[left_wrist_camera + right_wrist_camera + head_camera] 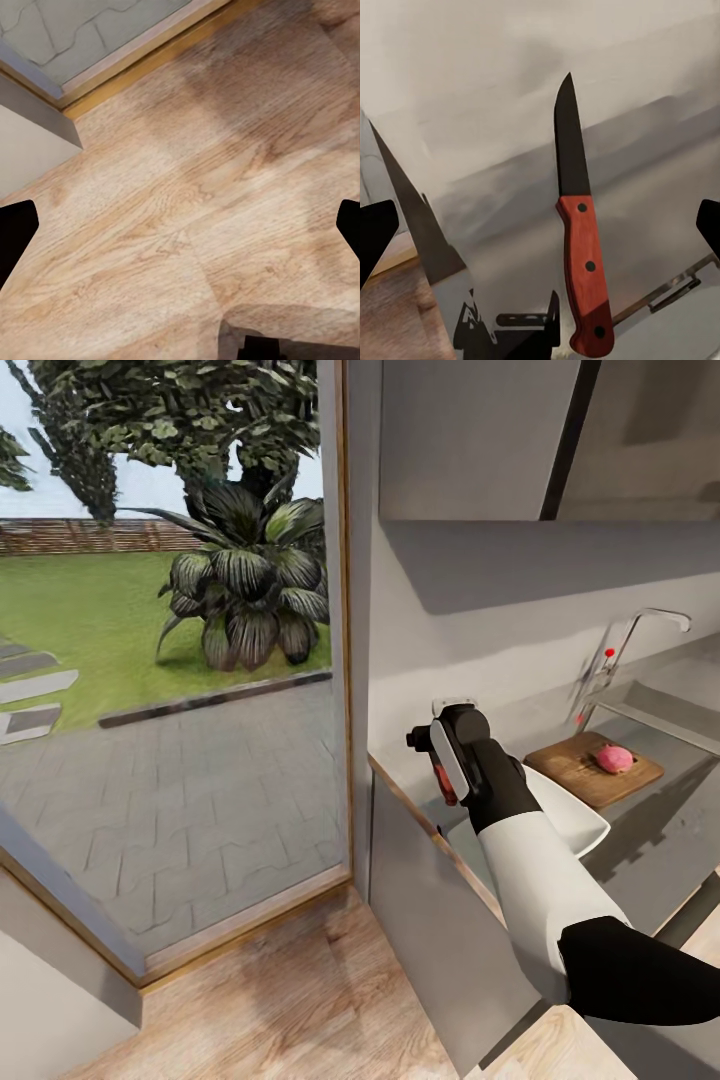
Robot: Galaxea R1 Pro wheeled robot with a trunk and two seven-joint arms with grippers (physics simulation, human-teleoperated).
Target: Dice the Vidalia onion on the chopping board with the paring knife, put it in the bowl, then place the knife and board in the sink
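At the right of the head view runs the grey countertop (640, 850) under a pale wall and upper cabinets, and at the left a big glass door opens onto grey paving, lawn and a spiky dark plant (245, 585), with light wooden floor (300, 1000) at the bottom. At far right sits the sink (665, 710) with its chrome tap (630, 650) and red knob. Just in front of it the chopping board (595, 768) lies flat on the counter, and the pinkish Vidalia onion (614, 759) rests on top of it. The white bowl (570, 815) is nearer, partly behind the raised arm; its inside can't be made out. Centre frame, the right gripper (448, 755) is lifted above the counter's end, and in the right wrist view the paring knife (580, 240) lies between the wide-open fingers, its reddish handle not gripped. The left wrist view looks down on wooden flooring, its dark fingertips (15, 232) at opposite edges, spread wide, holding nothing.
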